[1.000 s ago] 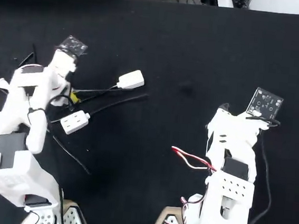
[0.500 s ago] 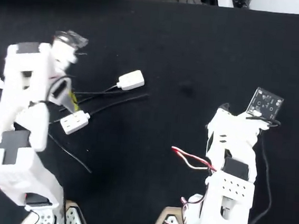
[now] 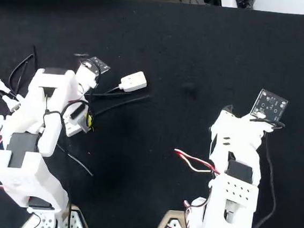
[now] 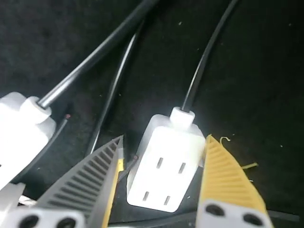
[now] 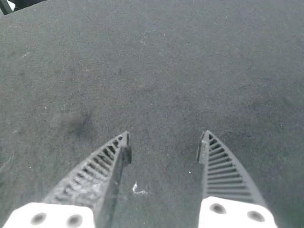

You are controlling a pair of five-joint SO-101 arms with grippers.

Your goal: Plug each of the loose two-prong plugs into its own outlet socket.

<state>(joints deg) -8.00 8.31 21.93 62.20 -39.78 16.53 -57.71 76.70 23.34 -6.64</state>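
A: White outlet socket point(image 4: 166, 175), where?
B: Btwn left gripper point(image 4: 164, 140) jaws, spread wide, not clamped. Plug point(image 3: 133, 81) lies near, unplugged.
A: Right gripper point(image 5: 164, 142)?
B: Spread too, over black table point(image 3: 201, 54).

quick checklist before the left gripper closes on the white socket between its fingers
1. The left gripper is open: ok, one finger stands on each side of the outlet socket.
2. Socket centred between the fingers: not ok, it sits nearer the yellow finger.
3. Slots free: ok, all four show and nothing is plugged in.
4. The socket's cable is out of the fingers' path: ok, it leads away from the gripper.
5. Plug ready in the right gripper: not ok, it is open over bare table and holds nothing.
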